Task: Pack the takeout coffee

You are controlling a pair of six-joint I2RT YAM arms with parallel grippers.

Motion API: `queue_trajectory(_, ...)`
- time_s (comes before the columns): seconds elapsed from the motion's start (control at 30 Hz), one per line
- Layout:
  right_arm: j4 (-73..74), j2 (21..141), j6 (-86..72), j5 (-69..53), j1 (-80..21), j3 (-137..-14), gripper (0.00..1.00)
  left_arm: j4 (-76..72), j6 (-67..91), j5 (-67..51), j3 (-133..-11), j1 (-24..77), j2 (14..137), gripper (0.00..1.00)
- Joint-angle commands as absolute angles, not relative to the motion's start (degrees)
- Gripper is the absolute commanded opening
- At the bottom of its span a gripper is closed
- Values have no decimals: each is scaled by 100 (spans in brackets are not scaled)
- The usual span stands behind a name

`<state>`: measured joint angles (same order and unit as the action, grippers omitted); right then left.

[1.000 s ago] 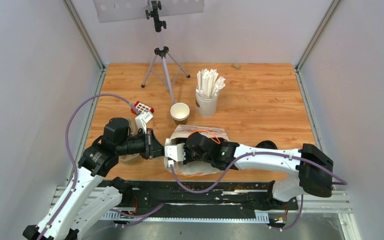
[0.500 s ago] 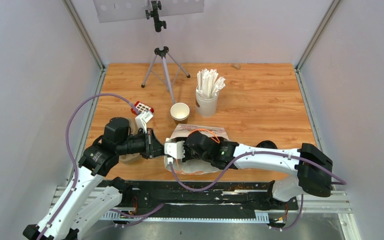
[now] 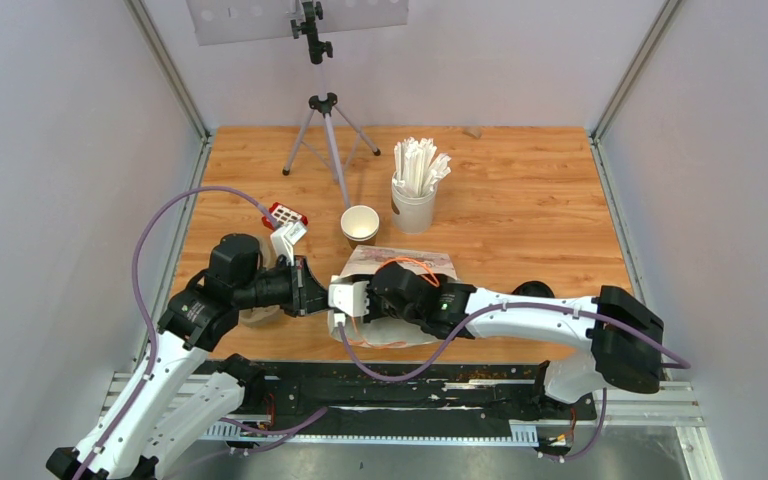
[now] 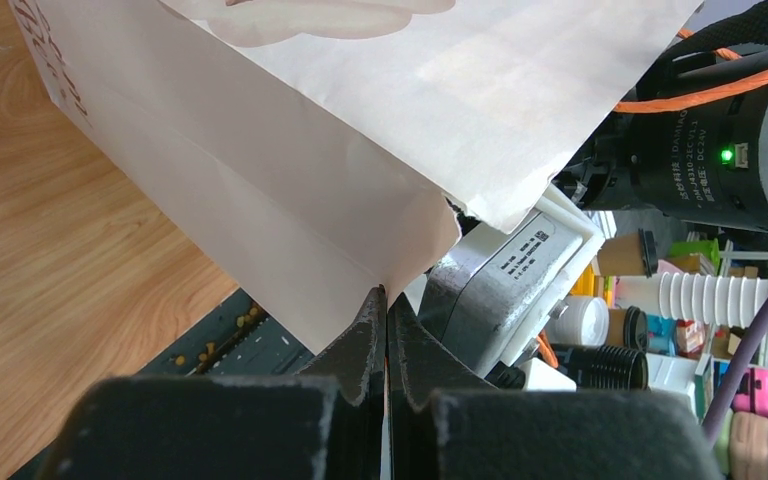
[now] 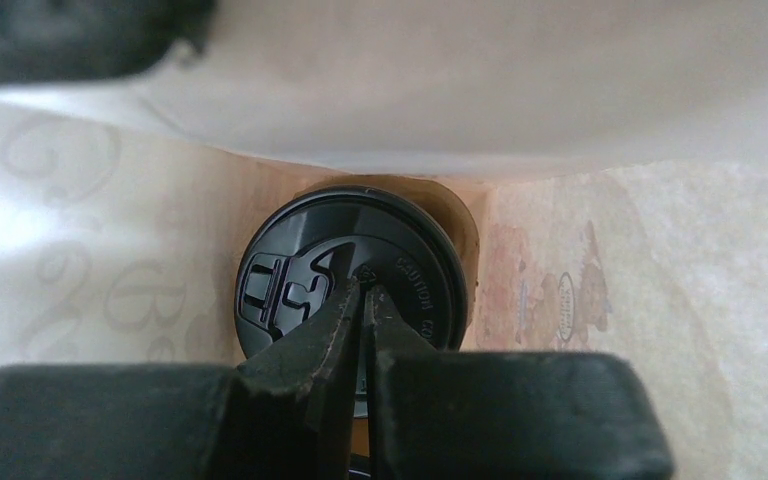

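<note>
A white paper bag (image 3: 400, 262) stands upright on the table's near half. My left gripper (image 4: 387, 292) is shut on the corner of the bag's (image 4: 290, 200) open edge and holds it up; in the top view it (image 3: 311, 290) meets the bag's left end. My right gripper (image 5: 365, 283) is inside the bag, shut, with nothing between its fingers. Its tips touch the black lid of a takeout coffee (image 5: 350, 270) that lies deep in the bag. A brown cup with no lid (image 3: 360, 225) stands just beyond the bag.
A white cup of wrapped straws (image 3: 413, 200) stands right of the lidless cup. A camera tripod (image 3: 325, 130) is at the back. A small red and white object (image 3: 287, 214) lies near the left arm. The table's black front rail (image 3: 390, 385) runs below the bag.
My right gripper has shifted slightly left and away from the front edge inside the bag, and its jaws have drawn closer together. The left gripper keeps its hold on the bag.
</note>
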<state>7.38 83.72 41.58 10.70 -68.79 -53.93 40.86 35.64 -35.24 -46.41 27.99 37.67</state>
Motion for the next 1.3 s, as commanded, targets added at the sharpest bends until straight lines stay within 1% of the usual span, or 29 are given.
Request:
queue_trajectory(0.0,715,8558,4009,1310,-6789,-5430,7,3762,3630,-3812,-4685,2823,3715,0)
queue_trajectory(0.27,1149,8357,3931,1232,-6803,-5968,10,3782,3638,-3775,-4823,2821,3793,0)
queue_trajectory(0.7,1962,7830,3657,849,-6812,-6293,10,3884,3837,-3607,-4946,2821,3791,0)
queue_trajectory(1.0,2551,7602,3359,617,-6807,-6667,11,4263,3843,-3421,-5489,2821,4093,0)
queue_trajectory(1.27,2737,7594,3163,576,-6798,-6892,11,4467,3900,-3377,-5761,2821,4295,0)
